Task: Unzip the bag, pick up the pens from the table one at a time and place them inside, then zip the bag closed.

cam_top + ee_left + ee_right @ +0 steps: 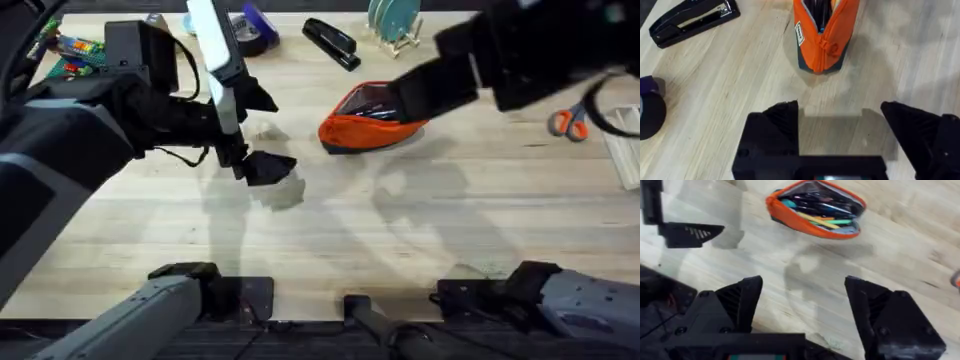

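Note:
The orange bag [352, 128] lies on the table [420, 220] right of the middle, its zipper open. In the right wrist view the bag [790, 217] gapes, and several pens lie inside, among them a yellow pen [822, 221] and dark ones. My left gripper [265, 165] hovers left of the bag, open and empty. In the left wrist view it [840, 125] faces the bag's zipper end [822, 45]. My right arm [470, 70] reaches over the bag from the right, and its gripper [805, 305] is open with nothing between its fingers.
A black stapler [330, 42] lies behind the bag. Orange-handled scissors [568, 122] sit at the far right. A purple tape roll [255, 28], a rack of teal plates [392, 22] and a colourful box [70, 50] line the back edge.

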